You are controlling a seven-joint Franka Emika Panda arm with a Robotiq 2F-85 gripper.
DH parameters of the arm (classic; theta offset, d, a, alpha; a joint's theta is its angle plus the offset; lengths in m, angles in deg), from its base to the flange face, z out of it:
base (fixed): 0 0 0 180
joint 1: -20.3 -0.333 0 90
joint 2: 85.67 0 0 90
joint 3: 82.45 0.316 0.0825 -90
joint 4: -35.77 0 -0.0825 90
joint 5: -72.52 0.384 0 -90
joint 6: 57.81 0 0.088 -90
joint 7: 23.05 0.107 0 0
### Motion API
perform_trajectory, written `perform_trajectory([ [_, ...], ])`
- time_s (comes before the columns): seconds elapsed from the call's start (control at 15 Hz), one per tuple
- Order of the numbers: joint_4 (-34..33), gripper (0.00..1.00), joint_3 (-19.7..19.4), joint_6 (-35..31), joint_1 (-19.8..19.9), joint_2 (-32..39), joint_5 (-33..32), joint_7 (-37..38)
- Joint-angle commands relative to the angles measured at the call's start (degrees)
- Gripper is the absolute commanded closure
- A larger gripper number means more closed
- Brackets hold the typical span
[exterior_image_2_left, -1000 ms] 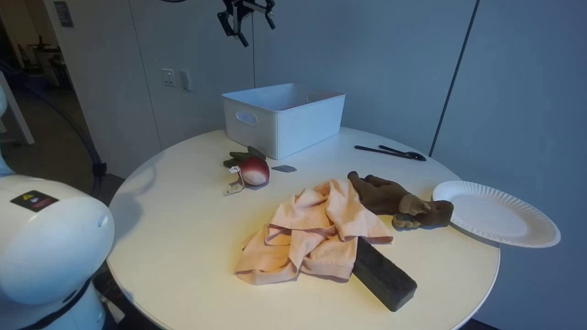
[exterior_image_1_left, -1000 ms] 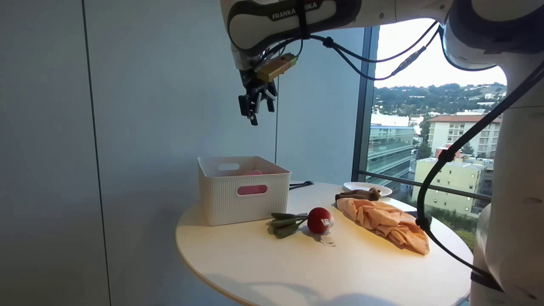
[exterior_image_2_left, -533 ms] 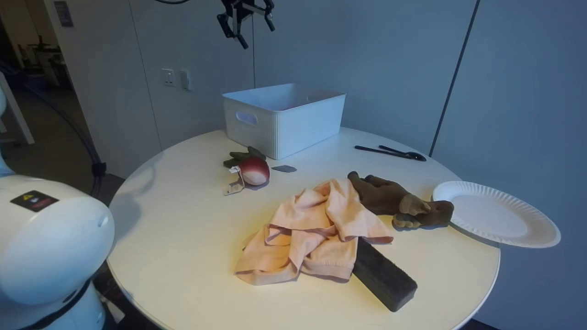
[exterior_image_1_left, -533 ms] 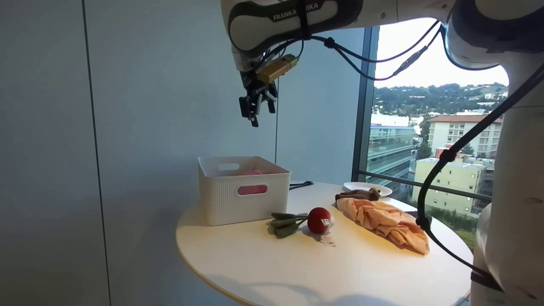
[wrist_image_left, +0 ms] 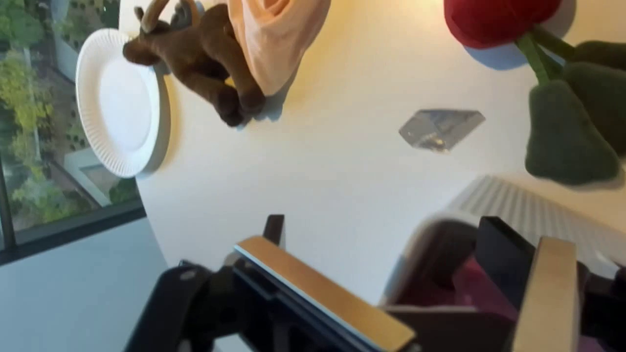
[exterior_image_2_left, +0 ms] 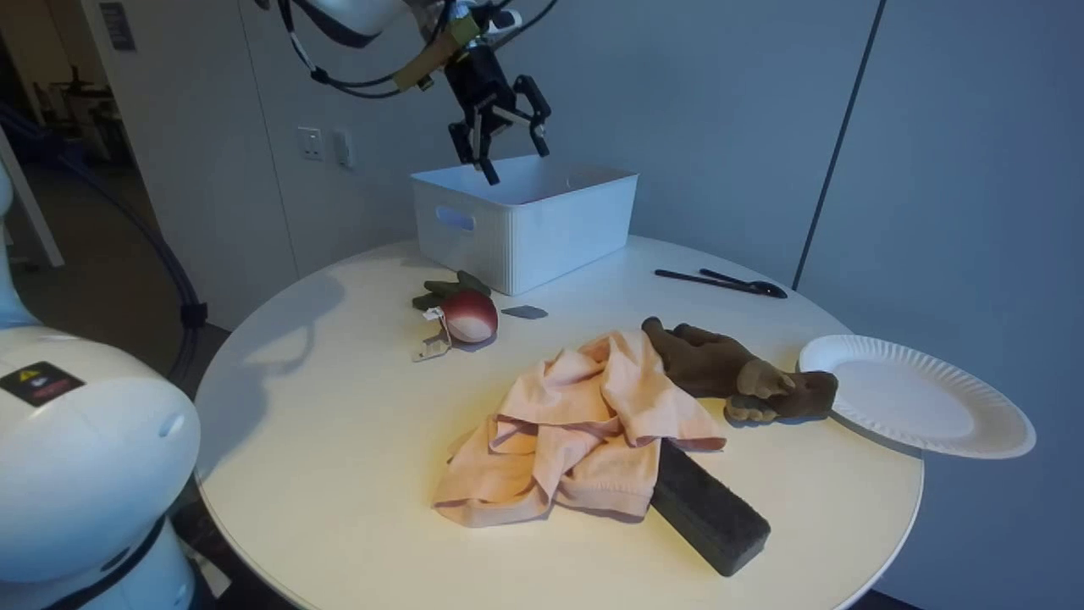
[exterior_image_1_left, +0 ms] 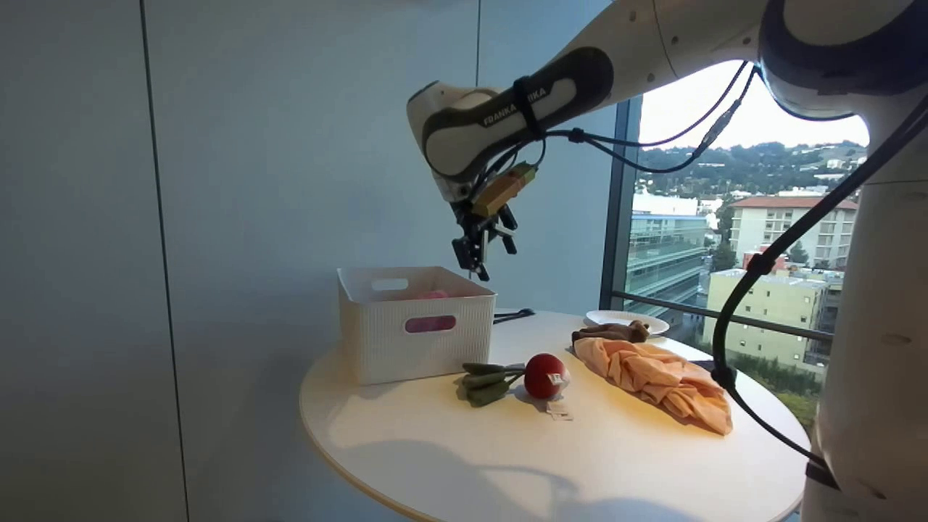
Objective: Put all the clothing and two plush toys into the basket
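In an exterior view, we get the gripper point(exterior_image_1_left: 497, 262) with jaws spread, nothing between them, just above the rim of the basket point(exterior_image_1_left: 384, 351). Pink bundle point(exterior_image_1_left: 430, 323) inside, below the gripper; probably clothing already done. Radish plush point(exterior_image_1_left: 545, 376) is lower, on the gripper's base side.

In an exterior view, we have the peach garment point(exterior_image_2_left: 576, 432) well apart from the gripper, lower, past the radish plush. Black block point(exterior_image_2_left: 710, 510) pokes out from under it; brown plush point(exterior_image_2_left: 707, 364) just beside. Two toys, one garment to go, we'd say. To pick well: rise off the rim, then drop straight onto a toy's thick middle; for the garment, pinch a standing fold clear of the block.

In the wrist view, basket rim is under one jaw; we can't tell the clearance. Ahead of the gripper, most moving room is over the table point(wrist_image_left: 318, 161) toward the brown plush, with a shiny scrap point(wrist_image_left: 442, 129) in it. Mind the edge: the paper plate point(wrist_image_left: 124, 107) overhangs it, and the plush's head reaches over the plate, so a sideways drag could tip it off.
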Motion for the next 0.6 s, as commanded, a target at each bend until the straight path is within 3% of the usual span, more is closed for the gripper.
perform_trajectory([
  [0.0, 12.3, 0.0, -2.9, -6.3, 3.7, -2.6, 1.2, 4.2],
  [0.4, 29.9, 0.0, -7.6, -32.6, 8.7, -1.4, 8.3, -11.6],
  [0.47, 31.3, 0.0, -7.8, -34.8, 9.0, -0.5, 10.2, -14.9],
  [0.53, 27.9, 0.0, -7.3, -30.6, 8.7, 0.3, 7.4, -9.6],
])
